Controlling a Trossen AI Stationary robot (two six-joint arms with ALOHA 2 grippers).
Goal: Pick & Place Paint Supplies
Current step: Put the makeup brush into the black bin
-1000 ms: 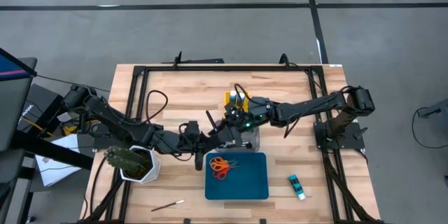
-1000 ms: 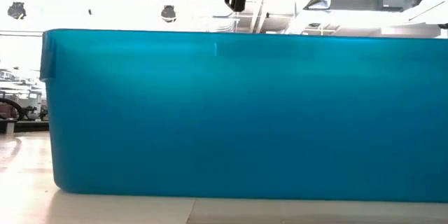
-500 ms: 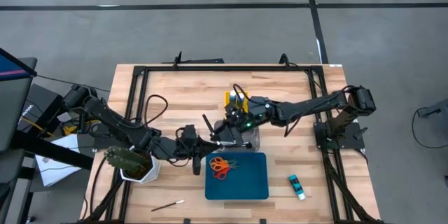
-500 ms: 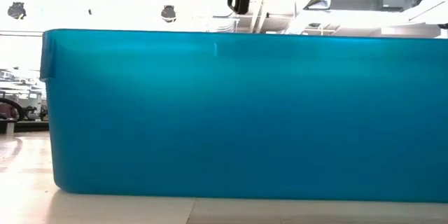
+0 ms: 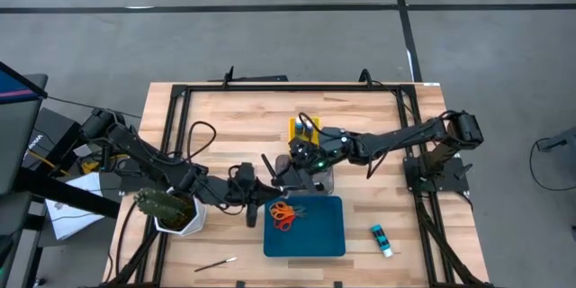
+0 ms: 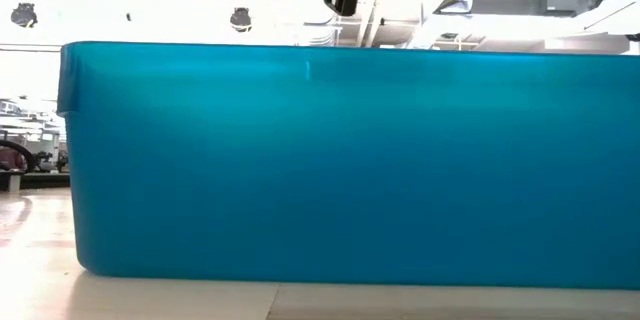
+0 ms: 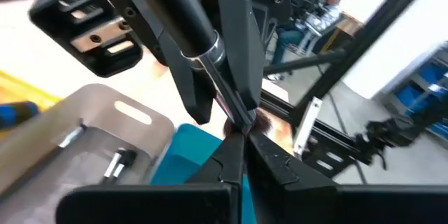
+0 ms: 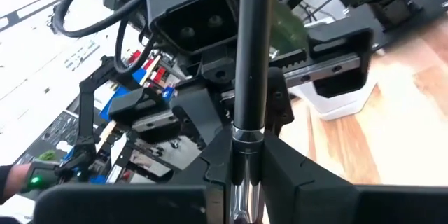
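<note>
While both claws meet over the table (image 5: 234, 126), the blue tray (image 5: 306, 234) at 6 o'clock holds orange-handled scissors (image 5: 283, 215). Left claw (image 7: 241, 134) and right claw (image 8: 246, 155) each clamp one dark-handled paintbrush (image 5: 268, 166) with a silver ferrule. A blue bottle (image 5: 382, 239) lies at 4 o'clock.

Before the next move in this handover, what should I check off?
1. Left gripper shut on the paintbrush at its bristle end: ok.
2. Right gripper closed around the same paintbrush: ok.
3. Bare room in the blue tray beside the scissors: ok.
4. Bottle put away: not ok, it lies on the table outside the tray.
5. Second brush put away: not ok, it lies near the table's front edge.
</note>
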